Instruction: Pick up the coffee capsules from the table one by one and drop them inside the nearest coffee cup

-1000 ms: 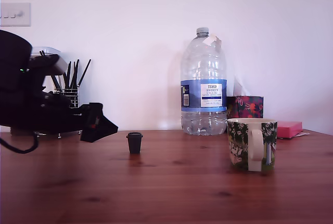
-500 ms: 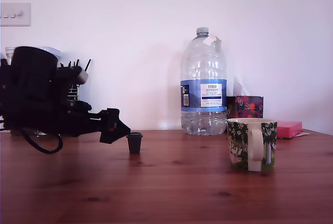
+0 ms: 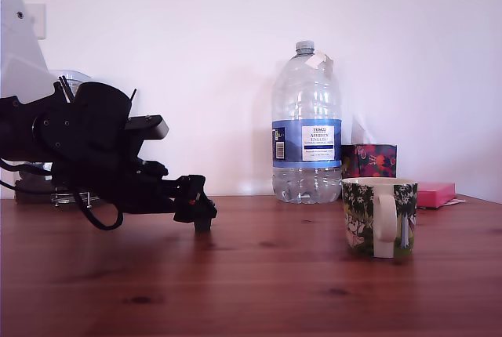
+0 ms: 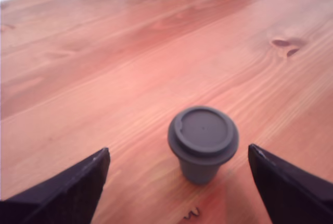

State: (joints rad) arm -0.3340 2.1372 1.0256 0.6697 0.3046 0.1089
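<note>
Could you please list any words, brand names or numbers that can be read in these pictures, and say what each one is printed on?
"TESCO": top line of the blue and white label on the big clear water bottle.
"ASHBECK": seems to be the line below it, but too blurred to be sure.
The label's remaining lines are too small to read.
Coffee cup, black capsule and tissue box: no readable text.

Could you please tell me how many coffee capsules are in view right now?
1: a black capsule standing on the table, between the open claw's tips, left of the mug in the exterior view. Others may be hidden behind the arm.
</note>
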